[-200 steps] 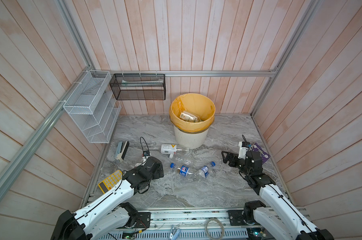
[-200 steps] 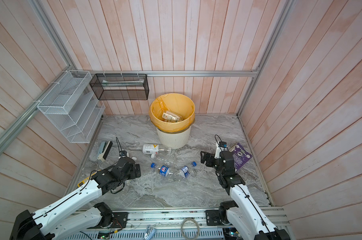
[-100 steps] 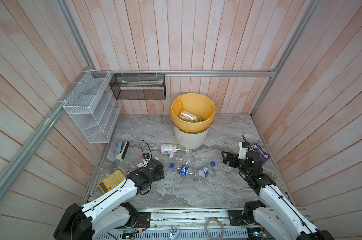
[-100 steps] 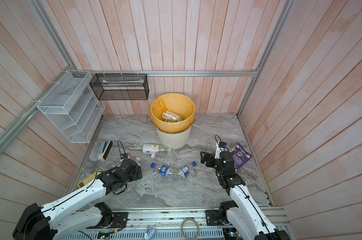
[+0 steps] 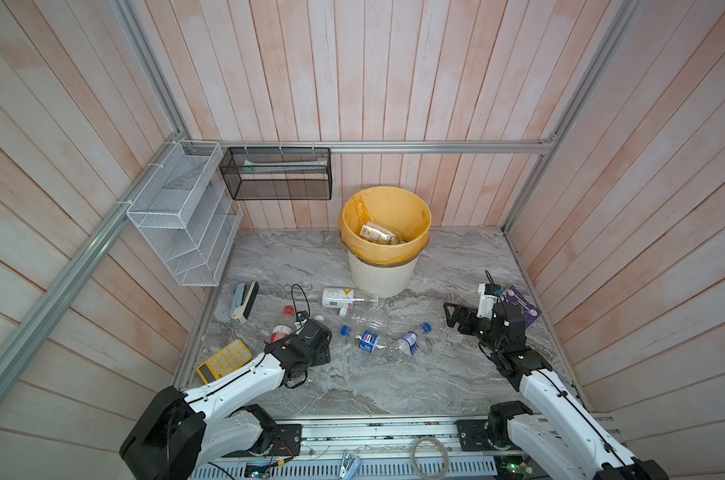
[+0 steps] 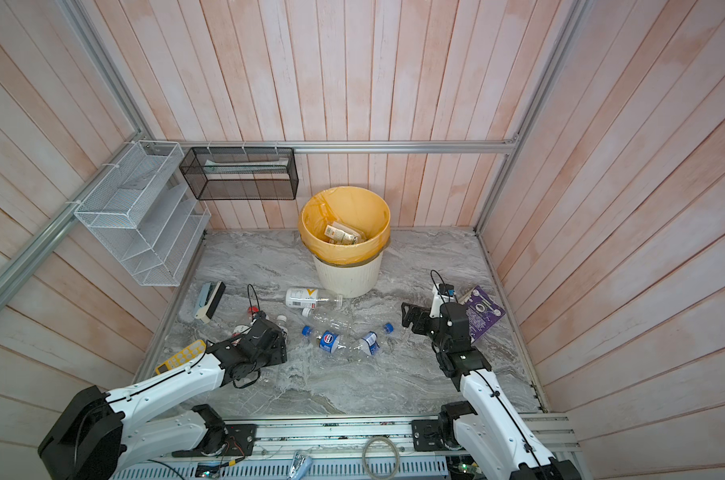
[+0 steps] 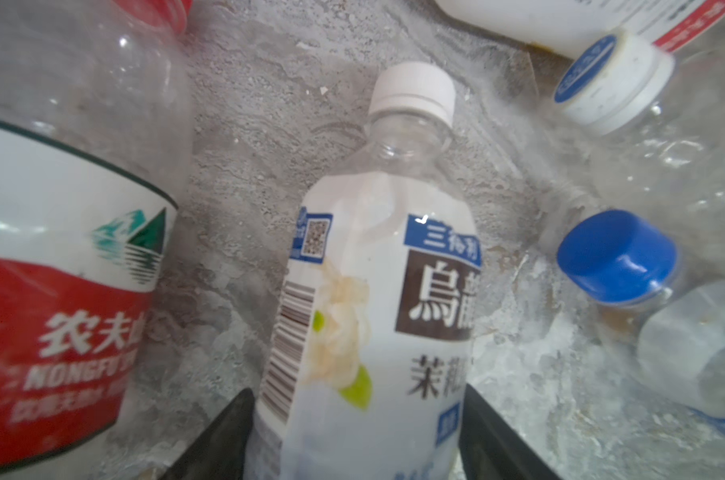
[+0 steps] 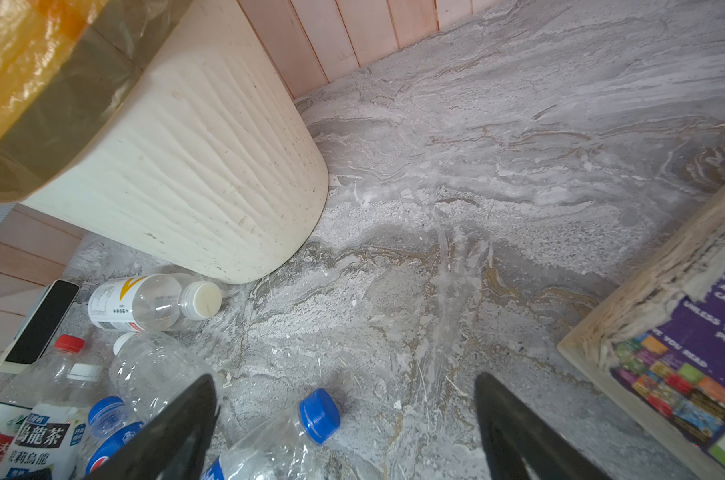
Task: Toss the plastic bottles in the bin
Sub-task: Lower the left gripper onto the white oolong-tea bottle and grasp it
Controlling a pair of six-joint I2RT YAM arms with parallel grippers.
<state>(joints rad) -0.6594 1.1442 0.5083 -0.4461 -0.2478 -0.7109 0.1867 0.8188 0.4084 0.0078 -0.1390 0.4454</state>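
Left of the counter's middle, the left jaws pinch a lying tea bottle (image 7: 373,311); the right jaws hang spread, empty. Grasping is in hand, I judge; next, lift it over the bin (image 5: 381,278) at the back edge.

In both top views the left arm (image 5: 236,376) rises from its base at the lower left and stretches low over the counter toward the centre, its black wrist pitched down. The left gripper (image 7: 358,419) shows only as two dark fingers (image 7: 228,432) at the bottom of the left wrist view, pressed against either side of a lying white-capped bottle (image 7: 377,291).

The right arm (image 5: 552,395) climbs from the lower right base, elbow bent, its wrist at the right of the frame. The right gripper (image 5: 452,316) points left toward the centre, raised above the counter, jaws spread wide with nothing between them (image 8: 346,380).
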